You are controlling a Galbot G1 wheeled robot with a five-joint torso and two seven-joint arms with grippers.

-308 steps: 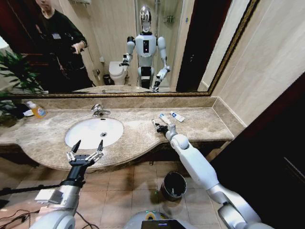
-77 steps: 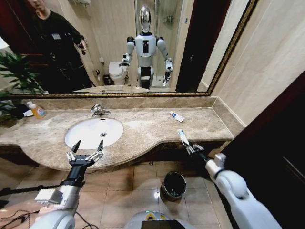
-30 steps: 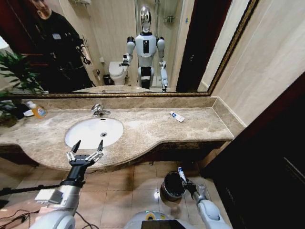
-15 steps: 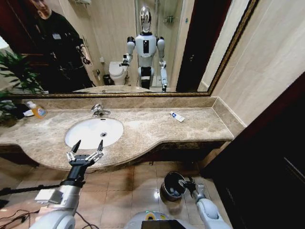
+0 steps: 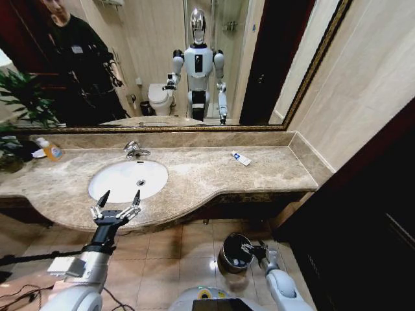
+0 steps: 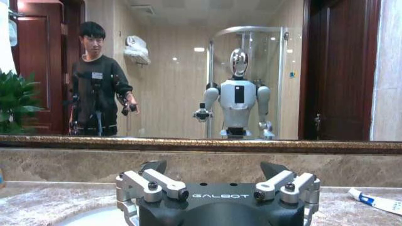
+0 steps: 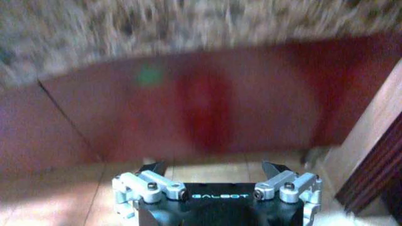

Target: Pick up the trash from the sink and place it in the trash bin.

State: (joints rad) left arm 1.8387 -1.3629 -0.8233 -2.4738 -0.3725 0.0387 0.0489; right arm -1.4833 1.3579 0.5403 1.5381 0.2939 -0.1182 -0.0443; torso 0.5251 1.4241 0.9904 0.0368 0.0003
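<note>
Head view, left to right: orange soap bottle [image 5: 50, 150] far left on the beige marble table [image 5: 194, 178], by the mirror. Left gripper [image 5: 116, 205] next, hovering at the table's front edge just before the white oval sink [image 5: 128, 179], fingers spread wide open, nothing between them. Chrome faucet [image 5: 135, 149] behind the basin. No litter visible inside the basin. Further right, one small white tube with blue marks [image 5: 241, 158] lying flat on the table near the back wall, well apart from the sink. Below the table's front edge, on the tiled floor, the round dark trash bin [image 5: 236, 251] with its shiny rim. Right gripper [image 5: 251, 247] low over the bin's right rim, fingers open and empty.

Left wrist view: left gripper [image 6: 217, 170] fingers parted, mirror and back wall beyond, same white-and-blue tube [image 6: 379, 200] lying on the table off to one side.

Right wrist view: right gripper [image 7: 214, 168] fingers parted with nothing held, dark red cabinet front [image 7: 207, 108] under the marble edge ahead, floor tiles beneath.
</note>
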